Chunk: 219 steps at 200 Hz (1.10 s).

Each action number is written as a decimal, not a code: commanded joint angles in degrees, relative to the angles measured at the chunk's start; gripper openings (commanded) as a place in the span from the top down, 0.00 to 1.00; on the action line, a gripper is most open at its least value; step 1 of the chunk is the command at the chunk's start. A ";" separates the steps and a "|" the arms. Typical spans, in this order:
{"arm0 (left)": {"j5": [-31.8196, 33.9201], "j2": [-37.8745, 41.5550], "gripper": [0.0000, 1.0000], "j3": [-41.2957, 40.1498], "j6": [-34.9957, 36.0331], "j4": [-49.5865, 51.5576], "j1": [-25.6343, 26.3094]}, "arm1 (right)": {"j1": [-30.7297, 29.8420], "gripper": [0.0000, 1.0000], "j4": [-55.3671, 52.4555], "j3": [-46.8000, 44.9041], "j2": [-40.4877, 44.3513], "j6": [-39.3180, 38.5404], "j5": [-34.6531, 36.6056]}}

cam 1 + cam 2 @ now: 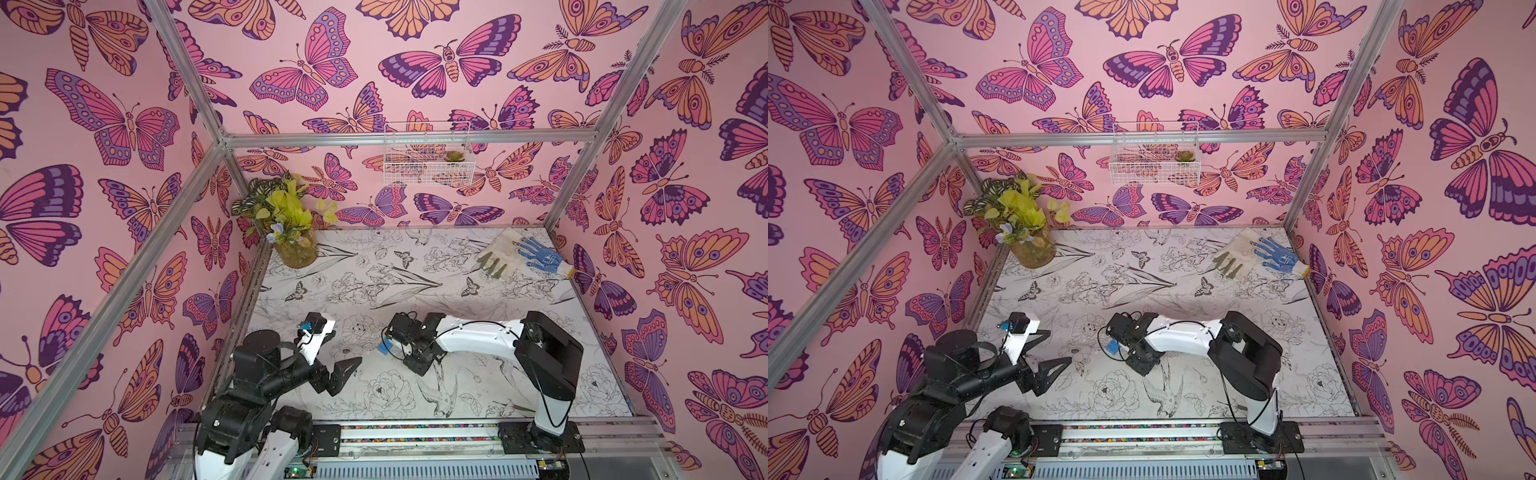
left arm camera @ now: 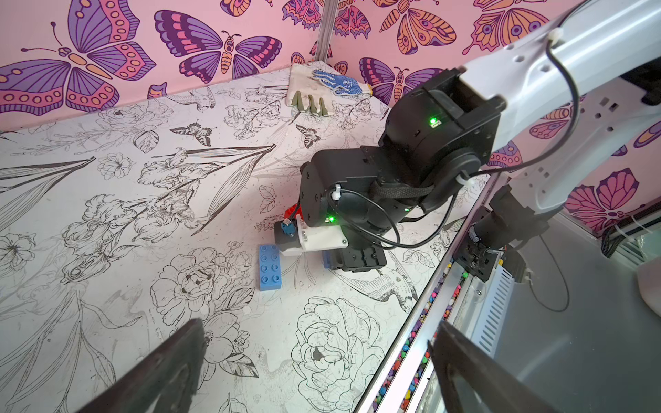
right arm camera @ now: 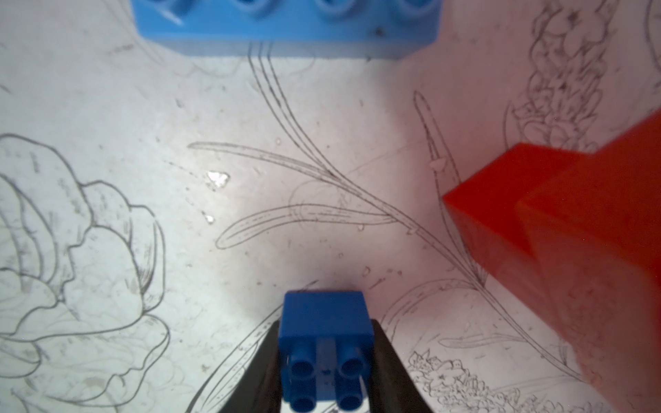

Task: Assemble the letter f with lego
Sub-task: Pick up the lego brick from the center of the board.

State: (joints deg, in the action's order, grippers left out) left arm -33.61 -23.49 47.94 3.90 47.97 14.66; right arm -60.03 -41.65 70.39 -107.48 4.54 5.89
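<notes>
Right claw (image 3: 325,357) clenched across the smooth sides of the short blue studded plastic brick (image 3: 325,318), at the floral worktop (image 2: 107,250) near the longer blue brick (image 2: 269,266); probably light, rigid, slick. Left claw (image 2: 318,327) released, empty

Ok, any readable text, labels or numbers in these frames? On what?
No text can be read in any view.
Blue glove: pale print on its back, too small to read.
Short blue brick and long blue brick: studs too blurred to show any lettering.
</notes>
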 commanded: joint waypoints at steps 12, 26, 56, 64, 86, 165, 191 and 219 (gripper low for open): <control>-0.50 -0.07 0.00 -0.75 0.71 -0.49 0.29 | 0.35 0.72 -5.68 3.51 3.18 -3.98 -1.16; -0.56 -0.06 0.00 -0.75 0.71 -0.42 0.29 | 0.44 0.72 -7.52 4.84 4.49 -5.83 -1.68; -0.43 0.07 0.00 -0.75 0.67 -0.46 0.32 | 0.44 0.72 -11.90 8.90 5.66 -9.65 -3.42; -0.41 0.11 0.00 -0.75 0.67 -0.47 0.33 | 0.53 0.73 -12.89 10.13 5.77 -10.77 -3.80; -0.44 0.28 0.00 -0.75 0.67 -0.45 0.29 | 0.99 0.74 -15.35 13.43 5.90 -14.05 -4.37; -1.02 0.76 0.00 -0.83 0.93 -0.34 0.37 | 3.15 0.73 -22.78 22.09 6.01 -30.45 -12.76; -0.98 1.58 0.00 -0.92 1.02 -0.41 0.37 | 4.81 0.72 -25.54 24.78 4.53 -35.72 -13.25; -0.95 2.13 0.00 -0.93 1.02 -0.35 0.37 | 7.65 0.72 -25.86 25.19 3.58 -41.75 -15.99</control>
State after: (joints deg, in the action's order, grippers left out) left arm -33.61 -22.31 47.92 4.05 48.01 14.68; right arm -54.89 -64.20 94.48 -102.32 -29.65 -6.72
